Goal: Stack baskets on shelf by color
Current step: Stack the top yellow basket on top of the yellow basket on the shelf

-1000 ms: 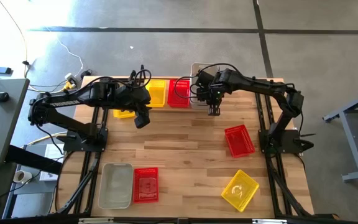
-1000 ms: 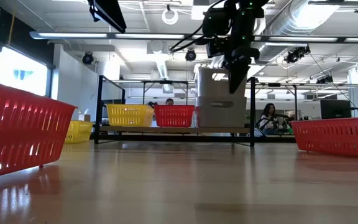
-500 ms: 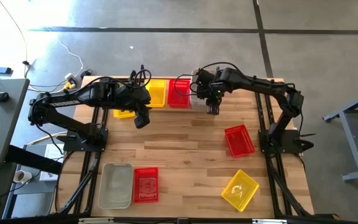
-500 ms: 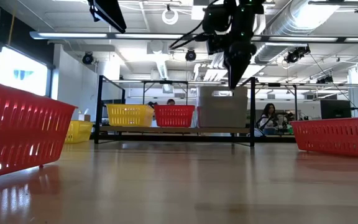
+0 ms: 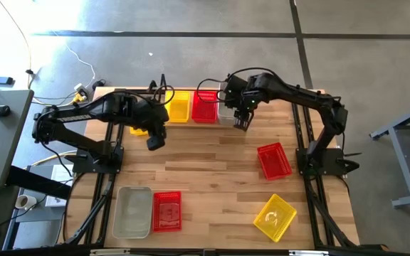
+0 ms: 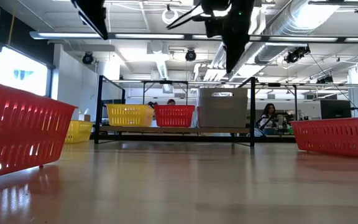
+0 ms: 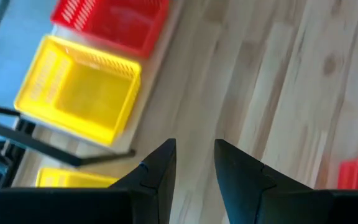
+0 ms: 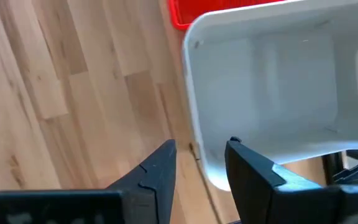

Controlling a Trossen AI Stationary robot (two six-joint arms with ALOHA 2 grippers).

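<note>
Two grippers hang over the table in the high view. The right gripper (image 5: 240, 122) is parted and empty above the near edge of the grey-white basket (image 5: 225, 108), which sits at the right end of the shelf (image 5: 182, 124) along the far side. Beside it on the shelf stand a red basket (image 5: 206, 107) and a yellow basket (image 5: 180, 106). The left gripper (image 5: 155, 140) hovers empty over bare wood just in front of the shelf. Elsewhere on the table lie a second grey-white basket (image 5: 132, 211) touching a red one, another red basket (image 5: 274, 160) and a tilted yellow one (image 5: 275, 217).

Level across the table, the low view shows the yellow, red and grey-white baskets standing upright in a row on the rack, with the right gripper (image 6: 232, 59) above the grey one, not touching it.

From the left wrist, the fingers (image 7: 160, 171) stand a narrow gap apart with nothing between them.

From the right wrist, the fingers (image 8: 253, 168) are parted over the grey-white basket's rim, gripping nothing.
</note>
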